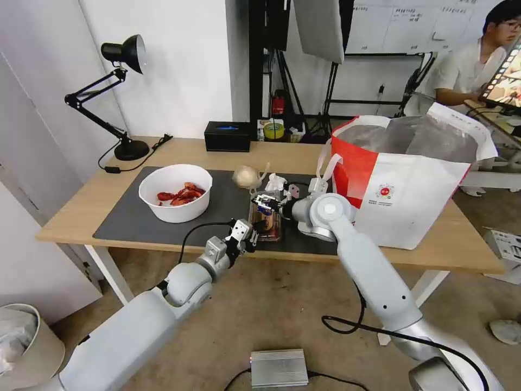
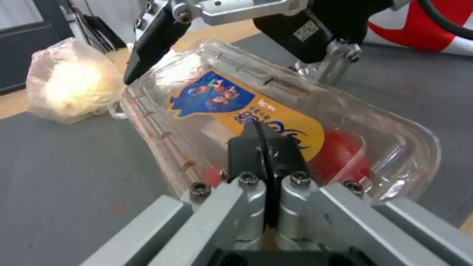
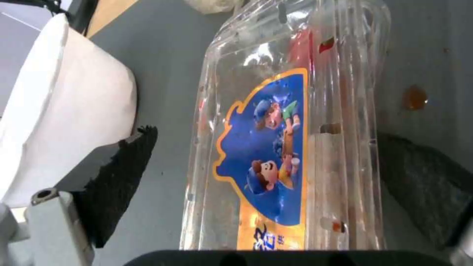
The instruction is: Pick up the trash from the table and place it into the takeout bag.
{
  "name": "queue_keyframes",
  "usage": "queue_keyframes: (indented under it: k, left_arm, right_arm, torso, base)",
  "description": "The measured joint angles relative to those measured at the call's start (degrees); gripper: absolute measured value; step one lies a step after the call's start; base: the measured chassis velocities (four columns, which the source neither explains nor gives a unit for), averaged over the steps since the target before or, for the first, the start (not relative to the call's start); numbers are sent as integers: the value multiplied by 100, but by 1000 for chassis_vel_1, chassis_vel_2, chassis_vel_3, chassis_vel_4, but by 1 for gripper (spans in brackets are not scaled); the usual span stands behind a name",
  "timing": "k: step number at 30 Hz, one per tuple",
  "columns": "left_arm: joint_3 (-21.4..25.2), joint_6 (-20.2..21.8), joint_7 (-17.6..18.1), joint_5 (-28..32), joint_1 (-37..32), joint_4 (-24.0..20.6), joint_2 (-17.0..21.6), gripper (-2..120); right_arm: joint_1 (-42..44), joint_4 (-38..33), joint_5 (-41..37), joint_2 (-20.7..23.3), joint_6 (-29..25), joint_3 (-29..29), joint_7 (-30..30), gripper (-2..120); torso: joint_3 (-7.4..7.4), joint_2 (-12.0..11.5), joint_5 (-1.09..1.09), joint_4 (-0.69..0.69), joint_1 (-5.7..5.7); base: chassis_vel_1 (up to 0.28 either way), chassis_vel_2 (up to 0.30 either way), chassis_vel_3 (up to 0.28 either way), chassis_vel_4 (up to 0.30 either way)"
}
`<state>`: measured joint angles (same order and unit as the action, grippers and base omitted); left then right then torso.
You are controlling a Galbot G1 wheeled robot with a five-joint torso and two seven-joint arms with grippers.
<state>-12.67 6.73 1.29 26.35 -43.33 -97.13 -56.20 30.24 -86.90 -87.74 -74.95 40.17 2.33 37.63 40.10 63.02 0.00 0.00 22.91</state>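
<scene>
In the head view, the clear clamshell tray (image 1: 267,220) is seen standing on the dark mat (image 1: 130,217) near the front edge of the bench (image 1: 81,209), with both claws at it. The left claw (image 1: 251,234) is brought against the tray's near end, and the right claw (image 1: 269,205) is set over its far end. The white bowl of red shells (image 1: 175,193) is placed toward the bench's left side, the knotted beige ball (image 1: 246,176) and the crumpled tissue (image 1: 275,182) behind the tray, and the takeout bag (image 1: 404,184) at the right end.

In the left wrist view, the left claw (image 2: 264,155) is found closed, its dark tip pressed on the tray's (image 2: 276,122) labelled lid (something red shows inside). The right claw (image 2: 236,48) is spread wide, one black finger (image 2: 150,44) at each side of the tray; whether they grip cannot be told. The beige ball (image 2: 74,85) lies just beside.

In the right wrist view, the tray (image 3: 291,140) is framed between black pads (image 3: 123,181), and the bowl (image 3: 64,111) is close by.
</scene>
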Motion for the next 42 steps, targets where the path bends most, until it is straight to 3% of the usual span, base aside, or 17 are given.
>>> queue_keyframes:
  k: [10,14,18,20,25,33,36,42]
  left_arm:
    - [-34,-8,3,0,40,20,-10,0]
    - [-36,-27,6,0,18,22,-11,0]
    - [-36,-35,6,-2,11,22,-10,0]
    - [-37,-37,9,-3,9,19,-11,0]
    - [-37,-43,12,-2,9,15,-11,0]
    - [-27,-85,14,-4,6,3,33,0]
    - [-20,-91,14,-4,6,-9,39,0]
    - [61,-135,14,18,-15,-55,64,0]
  right_arm:
    - [-5,23,-2,-10,19,-9,-115,95]
    - [-7,55,19,-19,19,-14,-136,75]
    - [-8,55,20,-10,19,-15,-142,67]
    - [-7,55,20,-1,19,-15,-142,54]
    - [12,54,20,12,19,-14,-139,41]
    - [39,18,6,48,12,9,-117,9]
    - [53,4,0,59,9,15,-120,1]
    - [63,3,-6,55,8,34,-121,0]
  torso:
    - [0,0,0,0,0]
    - [0,0,0,0,0]
    - [0,0,0,0,0]
    - [0,0,0,-1,0]
    - [0,0,0,0,0]
    - [0,0,0,-1,0]
    - [0,0,0,0,0]
    - [0,0,0,0,0]
  base:
    - [0,0,0,0]
    - [0,0,0,0]
    - [0,0,0,0]
    - [0,0,0,0]
    - [0,0,0,0]
    - [0,0,0,0]
    - [0,0,0,0]
    - [0,0,0,0]
